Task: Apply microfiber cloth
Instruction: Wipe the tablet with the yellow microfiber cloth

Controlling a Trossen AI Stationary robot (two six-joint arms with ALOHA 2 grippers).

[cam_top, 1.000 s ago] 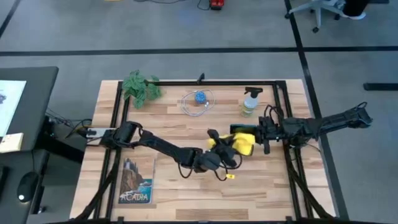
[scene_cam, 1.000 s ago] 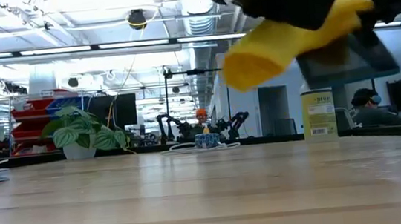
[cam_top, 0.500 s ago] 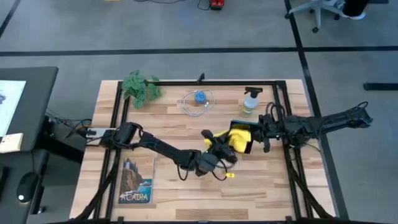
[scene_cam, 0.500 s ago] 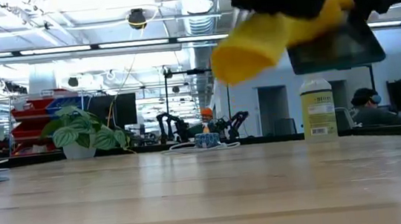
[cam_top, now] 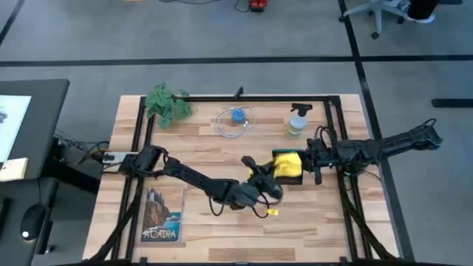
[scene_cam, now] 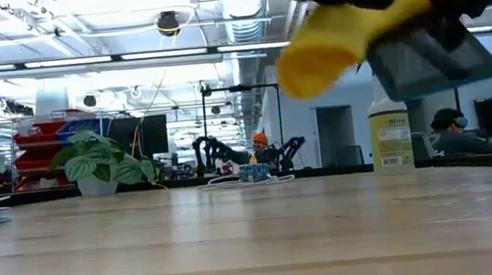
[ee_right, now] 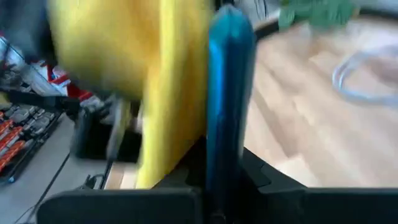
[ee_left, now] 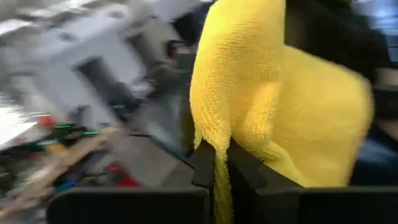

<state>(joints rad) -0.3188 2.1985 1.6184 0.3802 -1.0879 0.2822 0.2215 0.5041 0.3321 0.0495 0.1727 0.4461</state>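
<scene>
While the left gripper (ee_left: 216, 163) pinches the microfiber cloth (cam_top: 287, 165) against the tablet (scene_cam: 433, 56), held edge-on in the right gripper (ee_right: 224, 168), both hang above the table (cam_top: 199, 148). If the tablet tilts more, it may slip. Only the low view shows this tilt; beyond stands a bottle (scene_cam: 390, 137).

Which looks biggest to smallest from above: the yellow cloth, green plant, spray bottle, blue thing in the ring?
1. Green plant.
2. Microfiber cloth, partly hidden by the grippers, so nearly tied with the plant.
3. Spray bottle.
4. Blue thing.
</scene>
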